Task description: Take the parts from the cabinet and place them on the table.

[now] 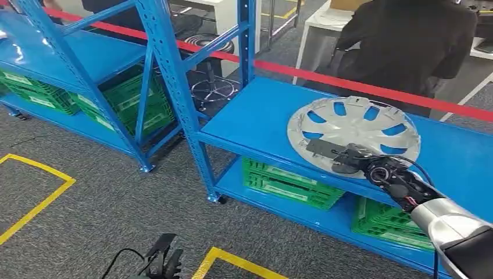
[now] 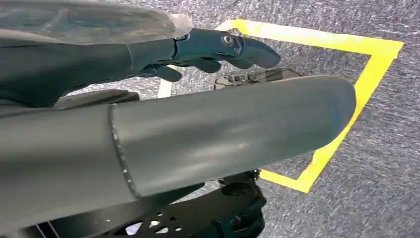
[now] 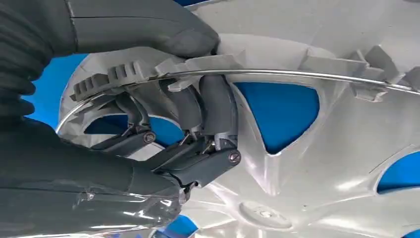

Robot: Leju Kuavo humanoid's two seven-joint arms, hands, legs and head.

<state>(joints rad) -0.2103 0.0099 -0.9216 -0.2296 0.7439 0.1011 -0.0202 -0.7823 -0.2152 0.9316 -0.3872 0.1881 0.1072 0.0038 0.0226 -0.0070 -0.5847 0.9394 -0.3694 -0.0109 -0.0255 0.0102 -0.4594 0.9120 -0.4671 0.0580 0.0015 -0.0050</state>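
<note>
There's the part: a silver-grey plastic hubcap [image 1: 354, 132], round, with curved spokes and blue showing through its cut-out openings. It sits right of centre in the head view, hollow inner side up with clips and a wire ring along its rim, on the blue cabinet shelf [image 1: 256, 125], with its near rim at the shelf's front edge.

My right hand [image 1: 349, 158] is covering the near rim of the hubcap [image 1: 354, 131], and I'm seeing its fingertips [image 3: 218, 106] disappearing behind that rim. The frame edge is cutting off the person [image 1: 407, 40] above the shoulders.
</note>
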